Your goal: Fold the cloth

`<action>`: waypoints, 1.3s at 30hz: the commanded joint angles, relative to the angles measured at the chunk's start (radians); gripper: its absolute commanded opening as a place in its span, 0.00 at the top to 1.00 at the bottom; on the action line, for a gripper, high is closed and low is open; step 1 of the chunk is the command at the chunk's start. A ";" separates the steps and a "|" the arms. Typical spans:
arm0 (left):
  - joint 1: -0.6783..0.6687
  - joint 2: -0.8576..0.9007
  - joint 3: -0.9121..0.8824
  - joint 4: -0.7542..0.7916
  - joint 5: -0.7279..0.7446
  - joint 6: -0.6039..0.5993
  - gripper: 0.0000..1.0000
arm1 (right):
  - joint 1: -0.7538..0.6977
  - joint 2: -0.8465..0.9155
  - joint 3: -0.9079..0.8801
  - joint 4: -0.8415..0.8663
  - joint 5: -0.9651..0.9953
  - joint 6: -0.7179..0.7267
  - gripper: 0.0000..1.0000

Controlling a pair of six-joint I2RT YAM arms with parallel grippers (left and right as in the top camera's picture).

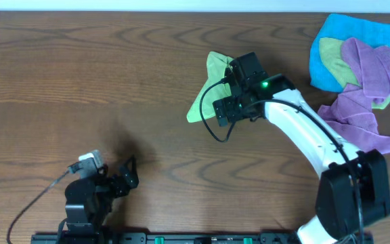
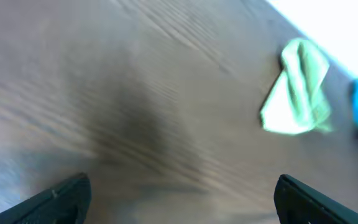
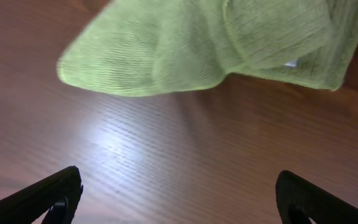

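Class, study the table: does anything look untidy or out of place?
The cloth lies crumpled and lopsided mid-table, not flat. At the far right, a heap of cloths sits jumbled, its purple cloth trailing towards the near edge.

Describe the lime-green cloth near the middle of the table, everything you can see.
The cloth is bright lime-green with a fine, ribbed terry-like weave and a small white tag at one edge. It lies bunched and partly folded over itself in a rough triangle on the wooden table, near the centre. The right gripper is open just beside it, with nothing between its fingers. No contact with the cloth shows.
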 commanded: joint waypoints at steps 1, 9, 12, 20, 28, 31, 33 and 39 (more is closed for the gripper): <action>0.002 -0.008 0.002 0.037 -0.032 -0.275 0.05 | -0.046 -0.085 0.003 0.007 -0.090 0.064 0.01; 0.002 0.078 0.029 0.254 0.254 -0.292 0.04 | -0.171 -0.147 0.003 0.003 -0.090 0.089 0.01; 0.001 0.212 0.089 0.254 0.343 -0.255 0.04 | -0.198 -0.147 0.003 0.004 -0.090 0.089 0.01; -0.070 0.739 0.518 0.030 0.399 0.066 0.04 | -0.214 -0.147 0.003 -0.007 -0.087 0.086 0.01; -0.299 1.194 0.919 -0.175 0.309 0.212 0.05 | -0.276 -0.132 0.003 0.012 -0.075 0.274 0.01; -0.362 1.332 0.996 -0.168 0.315 0.211 0.05 | -0.353 -0.126 0.003 0.034 -0.075 0.314 0.01; -0.392 1.398 1.027 -0.163 0.314 0.203 0.05 | -0.403 -0.126 0.003 0.053 -0.076 0.314 0.01; -0.471 1.588 1.096 -0.042 0.312 0.153 0.04 | -0.515 -0.126 0.003 0.064 -0.113 0.248 0.01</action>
